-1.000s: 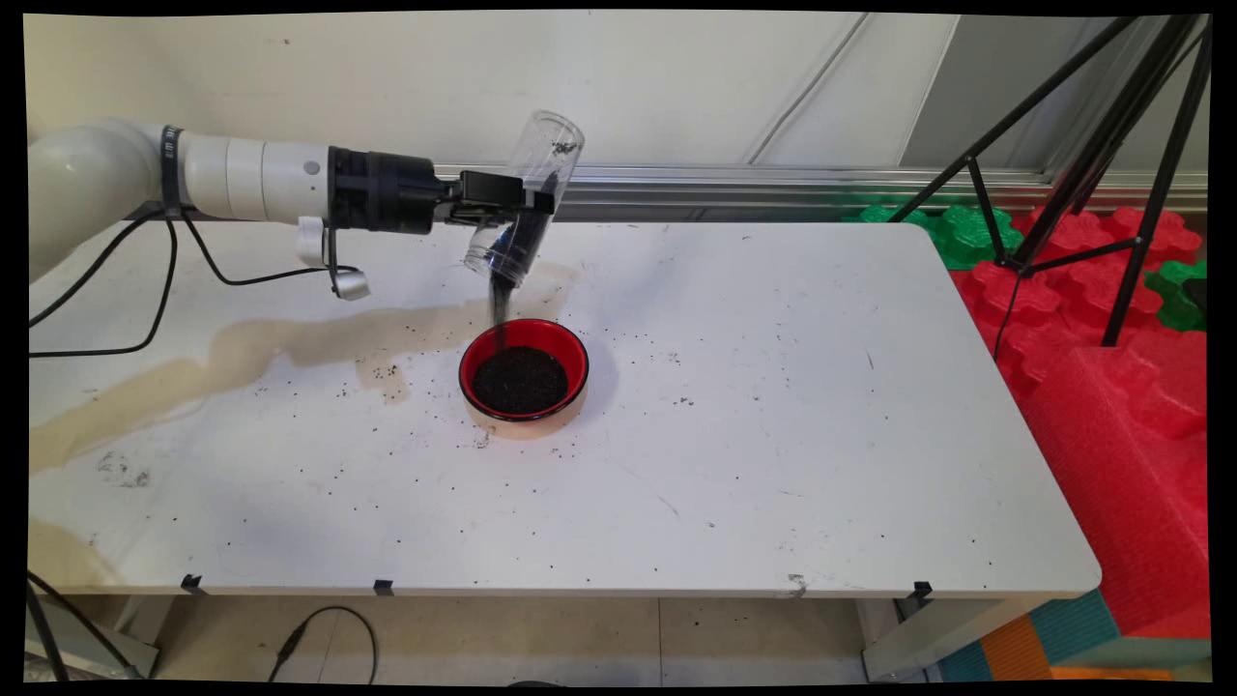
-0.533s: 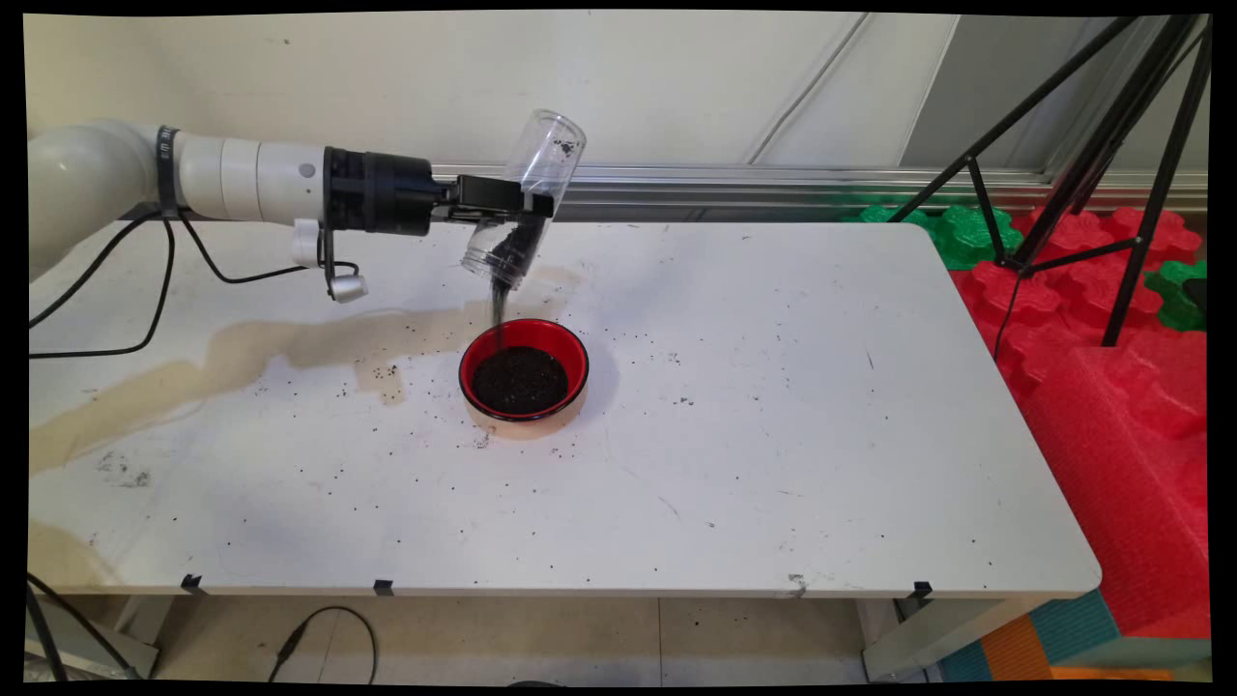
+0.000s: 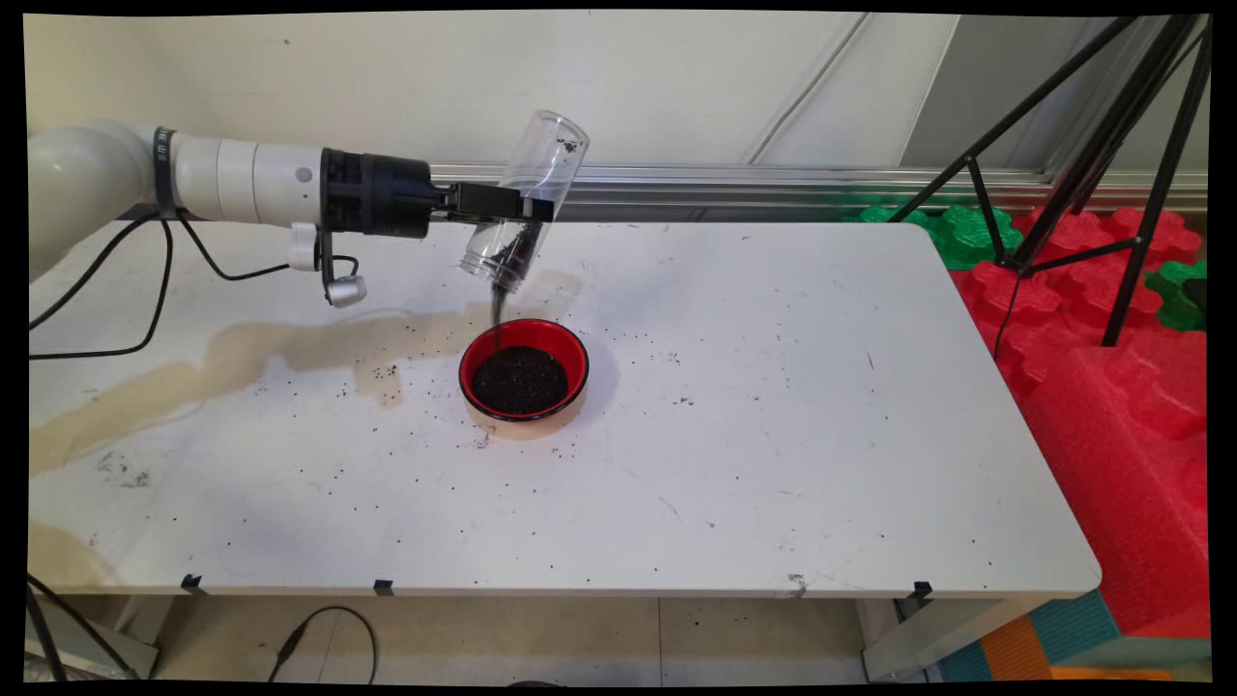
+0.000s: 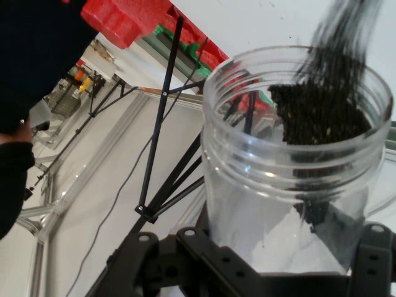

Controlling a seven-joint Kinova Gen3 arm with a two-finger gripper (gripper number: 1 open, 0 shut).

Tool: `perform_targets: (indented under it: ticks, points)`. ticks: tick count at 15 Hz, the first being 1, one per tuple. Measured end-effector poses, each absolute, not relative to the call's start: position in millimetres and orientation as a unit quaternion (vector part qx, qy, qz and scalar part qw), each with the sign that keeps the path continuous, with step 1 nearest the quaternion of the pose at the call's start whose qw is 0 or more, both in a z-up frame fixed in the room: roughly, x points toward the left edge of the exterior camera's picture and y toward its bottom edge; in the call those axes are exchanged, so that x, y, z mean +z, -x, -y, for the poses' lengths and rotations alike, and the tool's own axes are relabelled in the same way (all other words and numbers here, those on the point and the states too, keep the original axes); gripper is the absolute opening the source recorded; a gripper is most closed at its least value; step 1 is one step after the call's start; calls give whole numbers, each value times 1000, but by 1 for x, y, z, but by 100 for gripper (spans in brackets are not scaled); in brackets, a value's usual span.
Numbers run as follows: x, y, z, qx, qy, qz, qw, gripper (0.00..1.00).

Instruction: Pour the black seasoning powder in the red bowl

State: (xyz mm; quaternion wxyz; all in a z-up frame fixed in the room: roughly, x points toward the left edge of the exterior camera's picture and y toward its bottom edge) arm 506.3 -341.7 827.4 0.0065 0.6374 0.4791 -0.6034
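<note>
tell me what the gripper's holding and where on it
The gripper holds a clear plastic jar by the middle of its body, tipped mouth-down, with dark grains falling into the red bowl.

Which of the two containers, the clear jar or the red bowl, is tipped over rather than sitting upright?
The clear jar, tilted mouth-down in the gripper; the red bowl sits flat on the table.

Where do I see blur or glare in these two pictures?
Hand view: the dark granules streaming out of the clear plastic jar are smeared by motion, and bright highlights sit on the jar's threaded neck. Main view: sharp, though the falling stream above the red bowl reads as a thin streak; the bowl casts a soft shadow on the white table.
</note>
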Motion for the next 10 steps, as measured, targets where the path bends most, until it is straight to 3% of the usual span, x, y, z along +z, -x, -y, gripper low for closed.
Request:
perform_targets:
  ticks: [10]
  points:
    - [828, -503, 339, -602, -668, -437, 35, 0]
